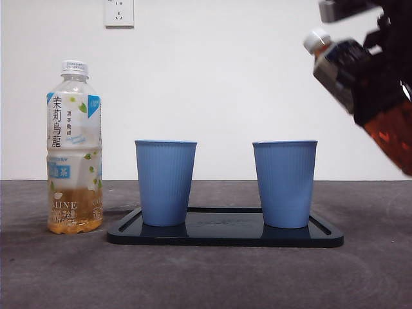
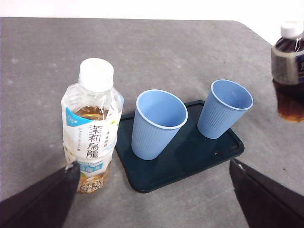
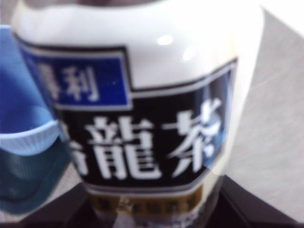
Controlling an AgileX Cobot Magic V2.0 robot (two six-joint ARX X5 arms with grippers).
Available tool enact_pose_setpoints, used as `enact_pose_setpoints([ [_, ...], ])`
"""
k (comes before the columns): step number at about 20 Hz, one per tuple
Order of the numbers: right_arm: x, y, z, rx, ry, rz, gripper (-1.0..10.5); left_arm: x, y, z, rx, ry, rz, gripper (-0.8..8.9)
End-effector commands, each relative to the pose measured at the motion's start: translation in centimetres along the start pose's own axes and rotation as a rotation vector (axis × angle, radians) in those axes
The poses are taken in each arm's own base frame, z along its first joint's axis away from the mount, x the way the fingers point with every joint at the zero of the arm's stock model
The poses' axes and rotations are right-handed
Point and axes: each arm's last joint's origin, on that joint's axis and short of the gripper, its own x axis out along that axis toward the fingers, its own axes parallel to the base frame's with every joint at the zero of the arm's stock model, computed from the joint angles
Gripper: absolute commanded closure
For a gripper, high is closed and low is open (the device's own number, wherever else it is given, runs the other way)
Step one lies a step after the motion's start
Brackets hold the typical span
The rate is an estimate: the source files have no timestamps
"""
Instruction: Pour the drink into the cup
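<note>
1. Grey table (image 1: 58, 270) before a plain white wall with a socket (image 1: 119, 12) high up.
2. Right gripper (image 1: 380, 77) up at the front view's upper right, clamped round a dark tea bottle (image 1: 341, 64), tilted, white cap (image 1: 317, 40) on, pointing toward the cups.
3. Below and beside it, right blue cup (image 1: 284, 183) upright on a dark tray (image 1: 225, 235); left blue cup (image 1: 165, 182) on the same tray, apart.
4. Just off the tray, a capped jasmine tea bottle (image 1: 74, 148), upright, little liquid left.
5. Left gripper (image 2: 152, 199) spread wide above the table, empty, near that bottle.
</note>
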Motion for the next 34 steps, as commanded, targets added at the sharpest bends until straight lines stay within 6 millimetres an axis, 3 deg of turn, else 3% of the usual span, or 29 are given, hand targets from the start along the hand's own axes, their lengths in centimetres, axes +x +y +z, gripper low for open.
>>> enact_pose_setpoints([
  [1,-2.0,-0.2,2.2,-0.100,-0.051,-0.052,7.5,-0.1,-0.1,0.2,0.026,-0.007,-0.005,3.27],
  [5,-3.5,0.0,2.6,-0.312,0.023,-0.179,7.5,-0.1,-0.1,0.2,0.027,-0.007,-0.005,3.27],
  [9,-3.8,0.6,2.6,-0.463,0.053,-0.241,7.5,-0.1,-0.1,0.2,0.027,-0.007,-0.005,3.27],
  [17,-1.4,3.0,2.3,-0.732,0.187,-0.317,7.5,-0.1,-0.1,0.2,0.027,-0.010,-0.005,3.27],
  [23,0.8,4.2,2.2,-0.835,0.287,-0.448,7.5,-0.1,-0.1,0.2,0.028,-0.011,-0.005,3.27],
  [34,1.1,4.2,2.3,-0.950,0.354,-0.542,7.5,-0.1,-0.1,0.2,0.028,-0.012,-0.006,3.27],
])
